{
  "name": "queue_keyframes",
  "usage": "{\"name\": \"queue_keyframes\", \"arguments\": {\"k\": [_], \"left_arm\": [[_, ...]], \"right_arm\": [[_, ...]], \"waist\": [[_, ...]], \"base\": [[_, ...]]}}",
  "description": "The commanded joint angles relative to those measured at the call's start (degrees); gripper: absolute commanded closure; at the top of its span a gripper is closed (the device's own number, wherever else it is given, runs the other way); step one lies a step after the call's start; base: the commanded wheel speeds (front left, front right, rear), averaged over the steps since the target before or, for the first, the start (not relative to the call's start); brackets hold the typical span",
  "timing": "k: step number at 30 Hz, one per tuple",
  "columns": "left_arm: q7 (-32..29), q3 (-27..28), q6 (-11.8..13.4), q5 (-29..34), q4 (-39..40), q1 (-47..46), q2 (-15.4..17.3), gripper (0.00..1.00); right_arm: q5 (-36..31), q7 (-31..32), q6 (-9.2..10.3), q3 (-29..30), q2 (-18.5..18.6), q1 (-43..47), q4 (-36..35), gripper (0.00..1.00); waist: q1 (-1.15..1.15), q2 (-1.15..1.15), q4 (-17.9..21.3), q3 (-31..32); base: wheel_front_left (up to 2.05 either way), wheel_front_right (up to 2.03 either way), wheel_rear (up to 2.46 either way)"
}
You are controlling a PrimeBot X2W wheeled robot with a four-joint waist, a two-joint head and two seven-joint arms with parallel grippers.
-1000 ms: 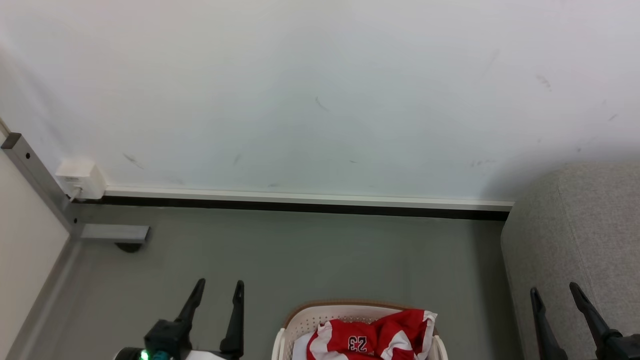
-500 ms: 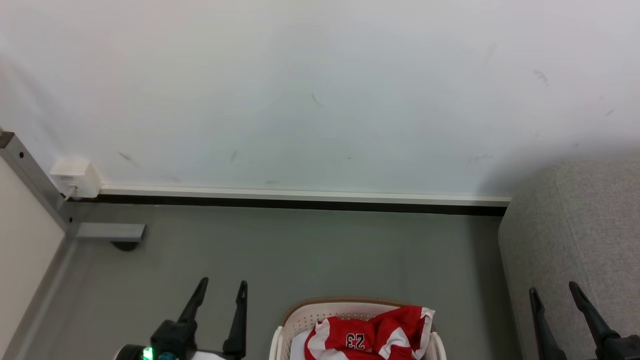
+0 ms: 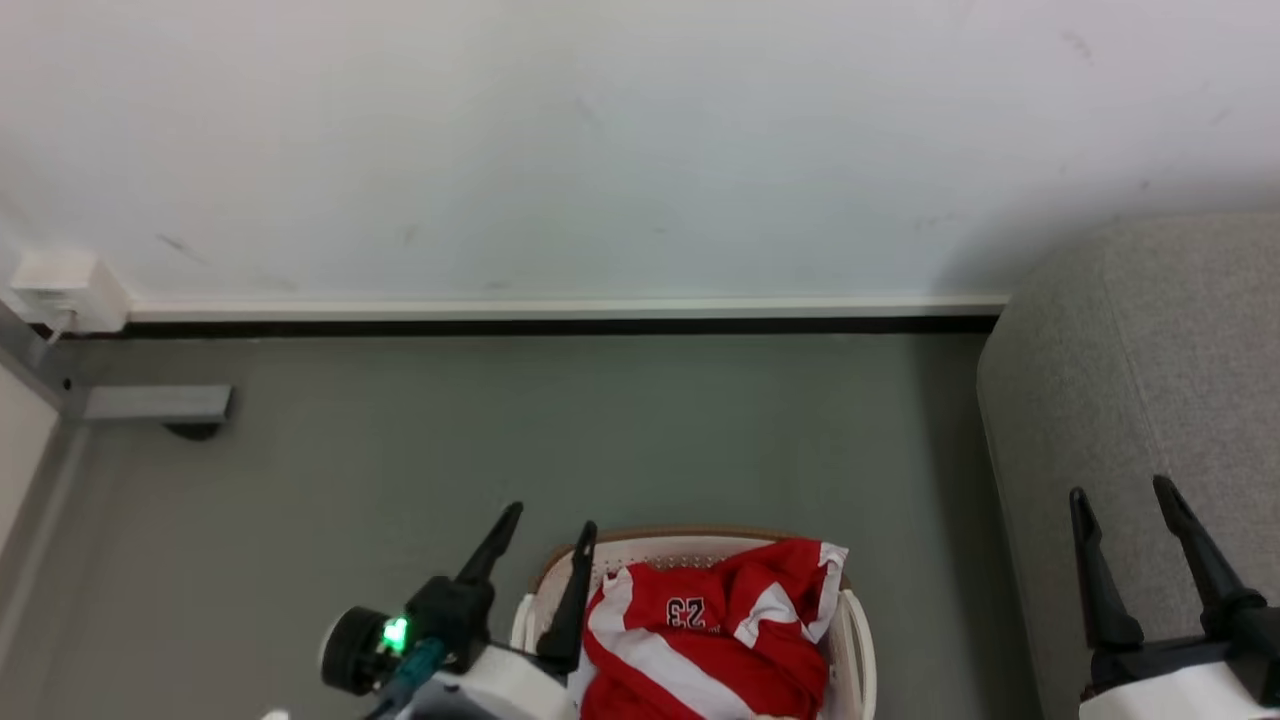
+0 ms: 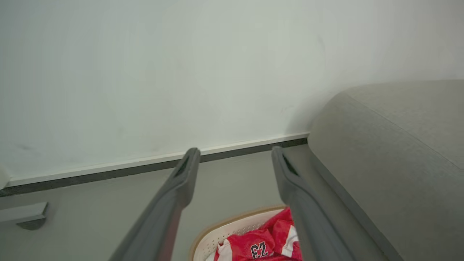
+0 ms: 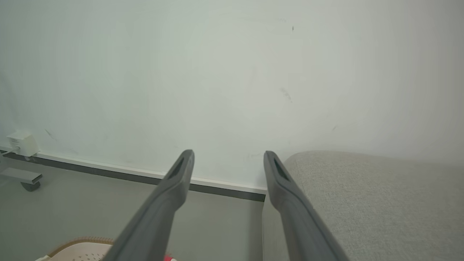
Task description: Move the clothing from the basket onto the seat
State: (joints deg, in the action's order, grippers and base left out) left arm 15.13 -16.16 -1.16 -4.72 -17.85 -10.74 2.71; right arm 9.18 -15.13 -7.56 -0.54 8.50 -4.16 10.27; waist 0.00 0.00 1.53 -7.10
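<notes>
Grey floor (image 3: 600, 430) below a scuffed white wall (image 3: 600, 150), seat (image 3: 1150, 350) at right. Crumpled in the basket (image 3: 680, 552) lies the clothing (image 3: 700, 650): probably light, limp, slippery; a raised fold near its top seems the best hold. Fingers apart, the left end effector (image 3: 552, 517) hovers by the basket's left rim; the right end effector (image 3: 1120, 490), likewise apart, by the seat.

Plain white painted wall (image 3: 600, 130) across back, faint dark scuffs. White skirting strip (image 3: 560, 309) along wall foot, black band directly beneath. Smooth grey floor (image 3: 600, 430) in front. Small white plastic box (image 3: 60, 288) with cable at wall foot, far left in head view. Grey metal bar (image 3: 155, 402) near it, low over floor, dark round caster (image 3: 192, 431) under bar's end.
</notes>
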Motion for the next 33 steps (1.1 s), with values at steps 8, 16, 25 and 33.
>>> {"name": "queue_keyframes", "arguments": {"k": [8, 16, 25, 33], "left_arm": [[0.04, -10.85, 1.07, -3.39, -16.53, -13.61, 0.36, 0.00], [-1.08, -20.45, 2.31, -8.59, -30.91, -27.93, 0.40, 0.00], [-4.79, -27.05, 3.29, -14.92, -40.17, -37.32, 0.37, 0.00], [-6.68, -30.54, 5.48, -17.39, -46.18, -44.14, 0.37, 0.00]], "right_arm": [[0.39, -0.01, 0.13, 0.83, -0.52, -6.73, -3.89, 0.00], [0.01, -0.01, 0.13, 0.47, -1.48, -12.83, -8.03, 0.00], [-0.53, -0.01, 0.13, 0.70, -1.46, -16.08, -11.82, 0.00], [0.11, -0.01, 0.13, 0.26, -1.93, -17.83, -15.67, 0.00]], "waist": [[0.00, 0.00, 5.48, -14.48], [0.00, 0.00, 8.34, -27.22], [0.00, 0.00, 9.55, -35.32], [0.00, 0.00, 10.62, -41.61]], "base": [[0.00, 0.00, 0.00], [0.00, 0.00, 0.00], [0.00, 0.00, 0.00], [0.00, 0.00, 0.00]]}}
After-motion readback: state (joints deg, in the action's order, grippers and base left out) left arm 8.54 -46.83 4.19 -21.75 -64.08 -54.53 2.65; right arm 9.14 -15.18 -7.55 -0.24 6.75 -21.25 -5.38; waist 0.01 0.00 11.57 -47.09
